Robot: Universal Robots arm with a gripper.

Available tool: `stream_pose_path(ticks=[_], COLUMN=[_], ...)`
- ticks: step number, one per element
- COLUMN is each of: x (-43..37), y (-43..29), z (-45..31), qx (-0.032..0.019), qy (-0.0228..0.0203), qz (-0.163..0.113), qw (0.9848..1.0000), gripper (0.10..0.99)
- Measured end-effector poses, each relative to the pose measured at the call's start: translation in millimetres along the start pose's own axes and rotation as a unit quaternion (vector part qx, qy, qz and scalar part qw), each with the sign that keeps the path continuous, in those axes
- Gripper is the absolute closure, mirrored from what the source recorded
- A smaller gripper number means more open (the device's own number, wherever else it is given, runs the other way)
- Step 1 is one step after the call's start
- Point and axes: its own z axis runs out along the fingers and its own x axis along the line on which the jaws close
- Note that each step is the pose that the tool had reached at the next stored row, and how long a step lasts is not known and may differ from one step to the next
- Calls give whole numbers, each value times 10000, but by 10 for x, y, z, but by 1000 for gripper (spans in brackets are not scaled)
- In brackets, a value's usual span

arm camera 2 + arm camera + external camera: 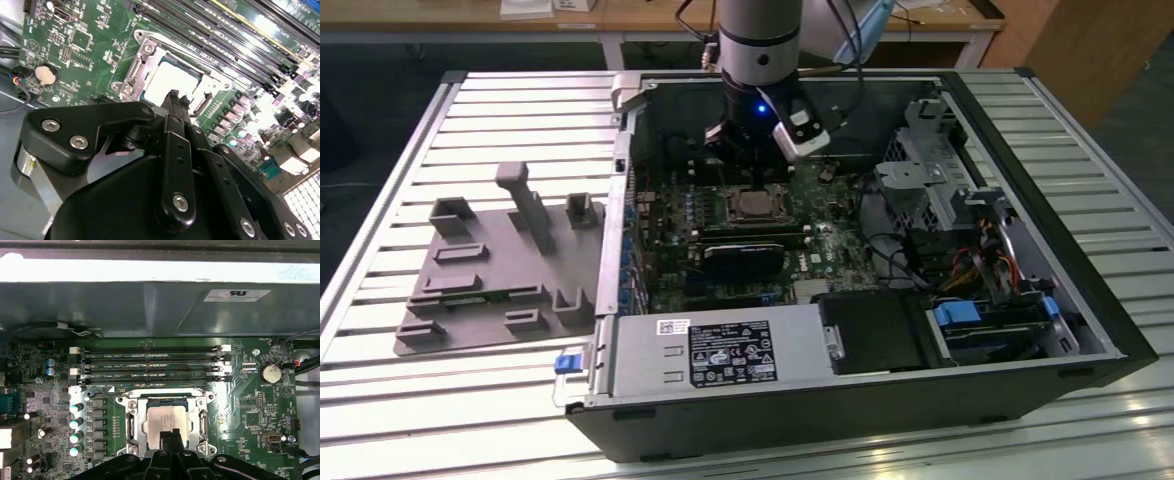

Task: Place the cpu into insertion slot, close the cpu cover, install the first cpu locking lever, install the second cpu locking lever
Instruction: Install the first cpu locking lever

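Open computer case (854, 425) on slatted metal table (454, 405), wooden desk (654, 18) behind, fingers (165, 441) clenched together over seated cpu (167, 419).

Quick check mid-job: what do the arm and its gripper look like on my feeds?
The arm is a silver-grey cylinder with a black band, a blue light near the wrist and a white camera module beside it. The gripper is matte black: angular link plates with silver screw heads, tapering to slim fingers.

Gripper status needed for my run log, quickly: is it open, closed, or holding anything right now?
Gripper: jaws closed, nothing held between them, tips right by the seated chip.
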Motion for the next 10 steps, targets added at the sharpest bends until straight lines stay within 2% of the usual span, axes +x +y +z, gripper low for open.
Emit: stream_pose_path(ticks=[10], x=[261], y=[-12], z=[-17], qx=[-1], qy=[-15], qz=[-1], qw=[10000], gripper=[984])
